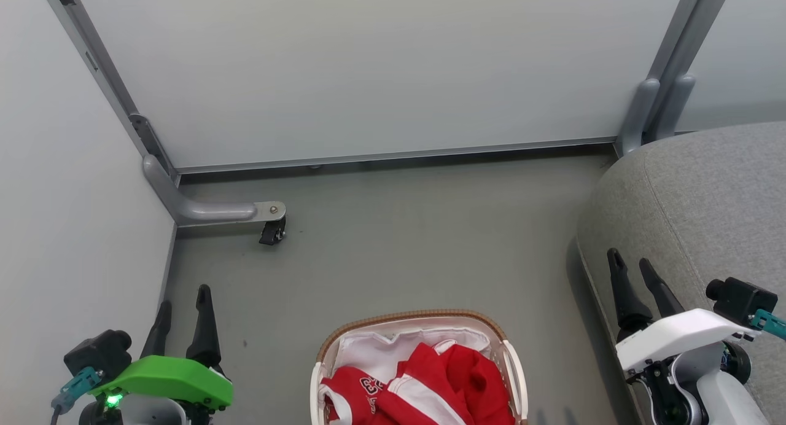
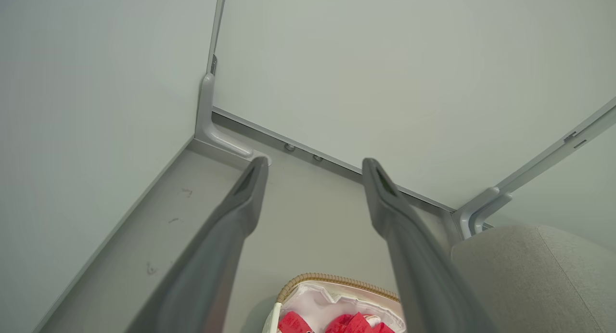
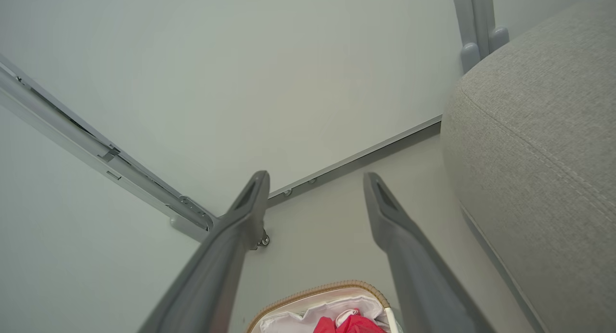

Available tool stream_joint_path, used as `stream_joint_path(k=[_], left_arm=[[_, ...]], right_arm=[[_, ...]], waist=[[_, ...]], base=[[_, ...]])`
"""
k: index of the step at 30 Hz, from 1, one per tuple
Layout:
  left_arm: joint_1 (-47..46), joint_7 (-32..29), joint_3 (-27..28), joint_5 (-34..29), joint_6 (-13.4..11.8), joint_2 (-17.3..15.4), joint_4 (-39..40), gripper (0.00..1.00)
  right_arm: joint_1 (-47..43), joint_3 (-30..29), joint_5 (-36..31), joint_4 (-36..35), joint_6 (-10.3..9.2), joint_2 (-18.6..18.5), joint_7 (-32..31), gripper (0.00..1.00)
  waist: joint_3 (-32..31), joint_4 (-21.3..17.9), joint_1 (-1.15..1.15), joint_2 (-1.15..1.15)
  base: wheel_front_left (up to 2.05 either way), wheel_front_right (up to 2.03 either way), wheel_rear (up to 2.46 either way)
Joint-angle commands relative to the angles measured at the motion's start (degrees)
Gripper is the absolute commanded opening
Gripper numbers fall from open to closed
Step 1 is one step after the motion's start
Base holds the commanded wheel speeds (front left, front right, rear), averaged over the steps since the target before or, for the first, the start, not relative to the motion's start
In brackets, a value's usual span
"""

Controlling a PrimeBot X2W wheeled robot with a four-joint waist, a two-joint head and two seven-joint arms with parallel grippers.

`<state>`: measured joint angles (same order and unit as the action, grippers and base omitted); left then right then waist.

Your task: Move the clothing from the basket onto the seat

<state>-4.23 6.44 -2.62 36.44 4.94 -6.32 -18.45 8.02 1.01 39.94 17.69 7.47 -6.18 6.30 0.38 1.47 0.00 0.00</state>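
Observation:
The white basket [image 1: 406,319] with a brown woven rim stands on the floor at the bottom middle of the head view. Red clothing [image 1: 442,382] with white trim lies bunched inside it on a white liner. The basket [image 2: 332,281] and clothing [image 2: 346,323] also peek in at the bottom of the left wrist view, and the basket [image 3: 313,294] and clothing [image 3: 349,324] in the right wrist view. The grey seat [image 1: 706,210] sits at the right. My left gripper [image 1: 183,305] is open, left of the basket. My right gripper [image 1: 632,266] is open, over the seat's left edge.
White partition walls [image 1: 368,69] close off the far side and the left. A grey partition foot with a black caster [image 1: 273,231] juts onto the grey floor [image 1: 399,241] at the left. Another grey post [image 1: 660,105] stands behind the seat.

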Motion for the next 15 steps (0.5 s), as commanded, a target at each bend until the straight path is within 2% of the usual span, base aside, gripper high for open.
stream_joint_path(k=[1, 15], left_arm=[[-1.50, 0.59, -0.40, -2.04, -0.30, -0.80, 0.46, 1.00], [-1.40, 2.75, -1.63, -10.30, -1.09, -1.27, 0.17, 1.00]], right_arm=[[1.58, 0.23, -2.04, -0.34, 0.03, -0.47, 0.69, 1.00], [1.79, 0.74, -11.07, 0.12, 0.03, -0.75, 2.90, 1.00]], waist=[[0.01, 0.04, 0.00, 0.00], [0.14, 0.27, 0.00, 0.00]], base=[[0.00, 0.00, 0.00], [0.00, 0.00, 0.00]])
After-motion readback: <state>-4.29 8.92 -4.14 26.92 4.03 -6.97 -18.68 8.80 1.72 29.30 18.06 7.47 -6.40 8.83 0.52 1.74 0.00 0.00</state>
